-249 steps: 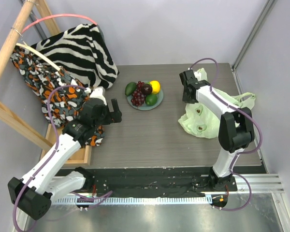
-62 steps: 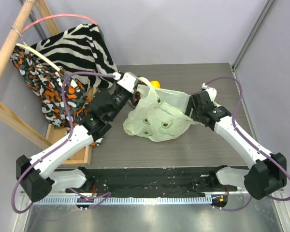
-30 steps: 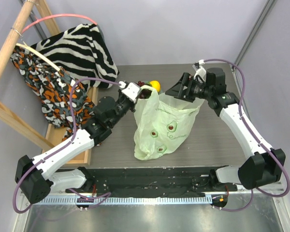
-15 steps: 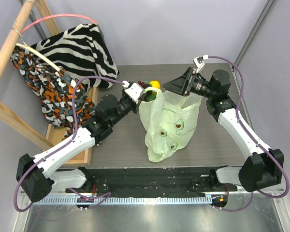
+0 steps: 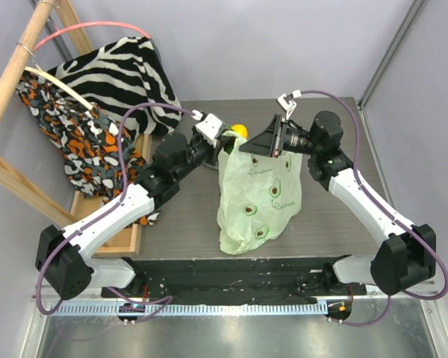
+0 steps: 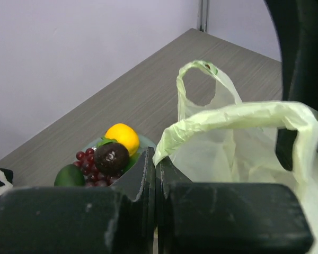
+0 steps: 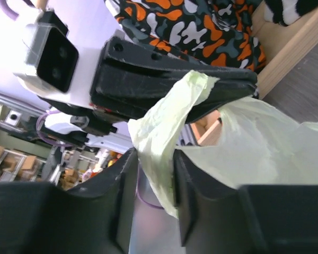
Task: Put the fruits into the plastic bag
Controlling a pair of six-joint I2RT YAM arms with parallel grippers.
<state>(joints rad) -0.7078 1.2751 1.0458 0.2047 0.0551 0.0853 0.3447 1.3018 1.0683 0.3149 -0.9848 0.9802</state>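
Zebra cloth point(image 5: 127, 74): draped over the wooden rack point(image 5: 15, 67) at the table's far left, about 10 o'clock from the fruit, well apart from it.

Left gripper point(image 6: 155, 159): fingers pressed together, pinching the rim of the plastic bag point(image 5: 257, 201). From above it sits at 9 o'clock of the bag's mouth.

Fruits: all lying on the grey-blue plate point(image 6: 146, 142), outside the bag, at about 11 o'clock of its mouth in the top view.

Lemon point(image 6: 122, 137): at 1 o'clock of the dark round fruit point(image 6: 111, 156) and touching it.

Grape bunch point(image 6: 87, 161): at 9 o'clock of the dark round fruit.

Green fruit point(image 6: 69, 175): at 8 o'clock of the dark round fruit, partly hidden by the gripper. I cannot tell whether it is the lime or the avocado.

Plastic bag: held up between the two grippers and hanging down toward the near edge. I cannot tell whether its bottom touches the table point(image 5: 336, 127).

Right gripper point(image 7: 153, 169): clamped on a bunched strip of the bag's rim, at 3 o'clock of the mouth, facing the left gripper closely.
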